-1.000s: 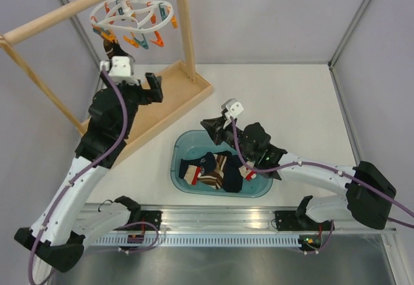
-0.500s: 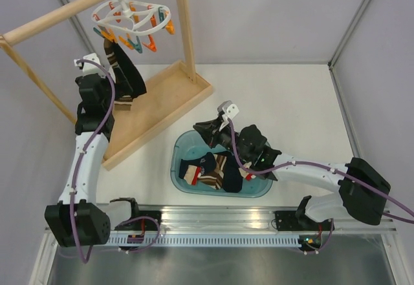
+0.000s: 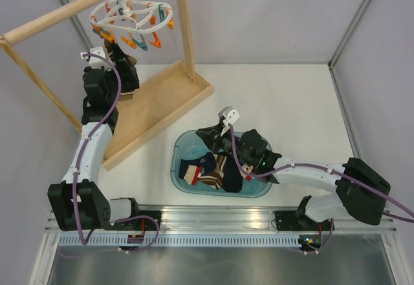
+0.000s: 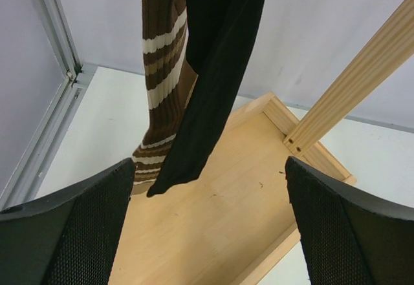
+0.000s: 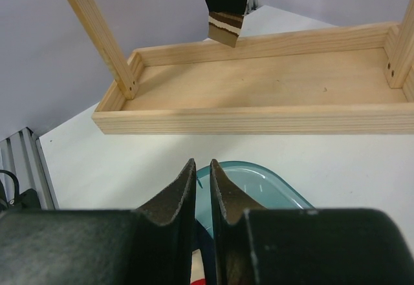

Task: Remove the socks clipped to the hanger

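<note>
Top external: left arm (image 3: 90, 149) raised beside socks (image 4: 194, 72) (fingers (image 4: 71, 233) spread).

Right gripper (image 5: 202, 163) fingers nearly together, thin slit between, nothing held. Just beyond the tips: teal basin (image 5: 259, 176) rim on white surface (image 5: 97, 162). Behind it, wooden tray (image 5: 259, 121) with upright post (image 5: 97, 33). Striped sock (image 5: 226, 4) tip hangs above the tray's far edge.

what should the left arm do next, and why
Probably ease the left end effector up and forward toward the striped sock and black sock. Both hang below the hanger, their tips seemingly level with and just beyond its open fingers, so closing now would likely catch nothing.
</note>
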Tool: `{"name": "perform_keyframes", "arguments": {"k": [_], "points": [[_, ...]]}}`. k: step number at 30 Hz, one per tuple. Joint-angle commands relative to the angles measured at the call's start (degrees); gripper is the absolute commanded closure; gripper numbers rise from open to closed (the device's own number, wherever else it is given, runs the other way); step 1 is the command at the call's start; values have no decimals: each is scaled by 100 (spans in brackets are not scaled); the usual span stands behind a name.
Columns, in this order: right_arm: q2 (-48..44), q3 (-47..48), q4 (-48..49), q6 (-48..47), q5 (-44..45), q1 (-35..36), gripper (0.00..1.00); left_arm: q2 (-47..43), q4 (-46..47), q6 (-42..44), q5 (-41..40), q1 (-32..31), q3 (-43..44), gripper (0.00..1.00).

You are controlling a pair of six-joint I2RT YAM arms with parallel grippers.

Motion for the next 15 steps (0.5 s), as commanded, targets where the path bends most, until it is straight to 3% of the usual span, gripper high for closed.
{"name": "perform_keyframes", "arguments": {"k": [1,10,15], "points": [[225,8,412,73,-144,27,82,-85,601,-238,219,16,-17,0],[648,52,728,311,-381,27,82,459,645,-264,491,25,335,7],[675,-10,817,346,-390,27,81,758,584,-238,474,25,633,30]]}}
